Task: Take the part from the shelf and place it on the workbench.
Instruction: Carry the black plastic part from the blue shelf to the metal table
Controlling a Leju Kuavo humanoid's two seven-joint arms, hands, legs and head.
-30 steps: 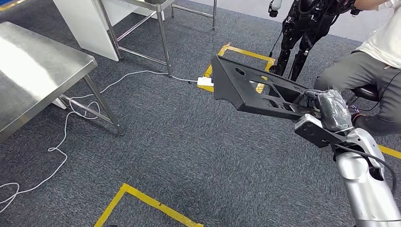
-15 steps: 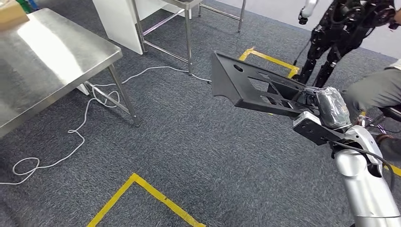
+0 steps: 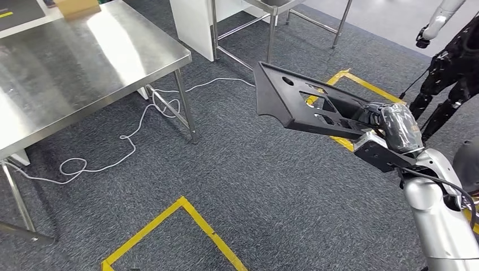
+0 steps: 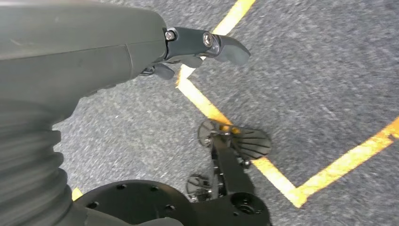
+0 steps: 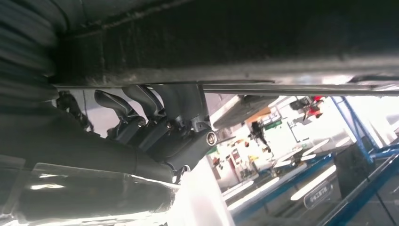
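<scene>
The part is a long black flat frame with cut-outs. It sticks out level over the carpet, towards the upper left in the head view. My right hand grips it at its near end, wrapped in clear film. In the right wrist view the dark fingers curl against the underside of the part. The workbench, a bare steel table, stands to the left of the part and apart from it. My left hand hangs over the carpet with fingers apart and nothing in them.
A cardboard box lies at the workbench's far edge. A white cable loops across the carpet beside its leg. A second steel table and a white panel stand behind. Another dark robot stands at the right. Yellow tape marks the floor.
The whole picture has shifted to the right as my view turned left. The workbench shows more fully, and the seated person has passed almost out of the picture. The part stays in my right hand.
</scene>
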